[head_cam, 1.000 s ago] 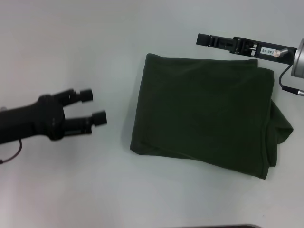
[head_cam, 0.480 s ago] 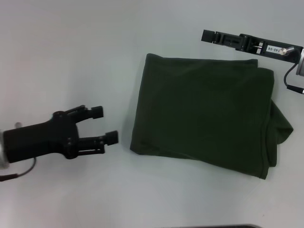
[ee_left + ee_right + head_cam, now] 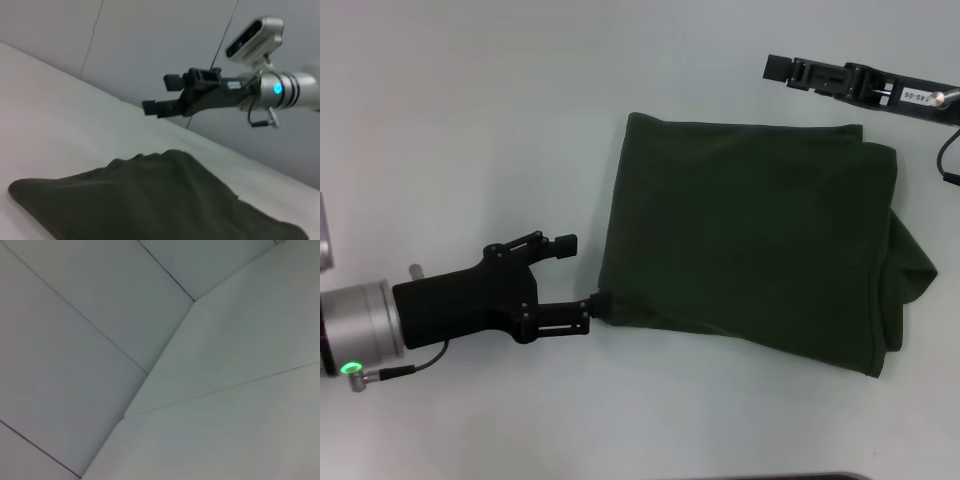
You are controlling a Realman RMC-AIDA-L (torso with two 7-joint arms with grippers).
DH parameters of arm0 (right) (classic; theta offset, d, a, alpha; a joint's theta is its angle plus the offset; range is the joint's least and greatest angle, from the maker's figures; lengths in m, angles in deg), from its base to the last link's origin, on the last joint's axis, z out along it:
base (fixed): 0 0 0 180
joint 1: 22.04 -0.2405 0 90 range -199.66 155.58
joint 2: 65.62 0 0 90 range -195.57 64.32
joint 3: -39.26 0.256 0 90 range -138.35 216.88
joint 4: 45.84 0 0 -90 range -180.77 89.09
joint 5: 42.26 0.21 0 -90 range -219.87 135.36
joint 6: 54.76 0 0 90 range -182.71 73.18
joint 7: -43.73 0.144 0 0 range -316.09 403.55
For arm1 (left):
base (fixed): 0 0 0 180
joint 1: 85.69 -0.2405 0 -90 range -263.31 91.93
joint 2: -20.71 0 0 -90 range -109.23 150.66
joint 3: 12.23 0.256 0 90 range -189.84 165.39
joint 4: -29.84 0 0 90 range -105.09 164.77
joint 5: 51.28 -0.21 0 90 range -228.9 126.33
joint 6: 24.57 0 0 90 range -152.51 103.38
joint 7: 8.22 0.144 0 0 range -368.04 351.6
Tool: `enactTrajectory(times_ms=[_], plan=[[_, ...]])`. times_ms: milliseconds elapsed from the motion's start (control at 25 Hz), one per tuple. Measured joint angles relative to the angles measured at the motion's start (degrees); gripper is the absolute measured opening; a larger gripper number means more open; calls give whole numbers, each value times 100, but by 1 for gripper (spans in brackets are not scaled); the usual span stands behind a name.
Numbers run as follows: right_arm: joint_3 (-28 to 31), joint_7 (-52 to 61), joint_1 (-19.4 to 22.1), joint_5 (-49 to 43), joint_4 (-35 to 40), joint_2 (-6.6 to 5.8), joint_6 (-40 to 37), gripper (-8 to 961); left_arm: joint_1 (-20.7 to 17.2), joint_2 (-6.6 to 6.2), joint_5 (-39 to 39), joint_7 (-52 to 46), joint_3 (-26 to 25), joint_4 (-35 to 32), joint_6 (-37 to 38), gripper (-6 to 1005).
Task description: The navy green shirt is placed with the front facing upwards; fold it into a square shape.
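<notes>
Reaching in spread, the left tool (image 3: 582,271) risks shoving the navy green shirt (image 3: 750,250) corner instead of pinching it

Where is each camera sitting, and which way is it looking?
Head view: sits up high and looks down at the green shirt on the white table; the left pincer is at the shirt's near left corner, the right pincer beyond its far edge.
Left wrist view: sits low by the table, looking across the shirt at the right pincer.
Right wrist view: looks at pale panels; no robot parts show.
Shared: head and left wrist views both show shirt and right pincer.
</notes>
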Motion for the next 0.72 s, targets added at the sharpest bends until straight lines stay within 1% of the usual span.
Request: enactTrajectory(times_ms=[280,440,520,720], plan=[[7,102,0,9,75,-16,-36,826,-65,3,-84,300,38,80,-241,947],[7,105,-8,12,86,18,-36,826,-85,3,-103,368,137,114,-374,947],[7,109,-6,12,87,36,-36,826,-82,12,-107,371,270,129,-452,947],[7,173,19,12,87,50,-43,825,-30,26,-81,401,418,250,-506,947]])
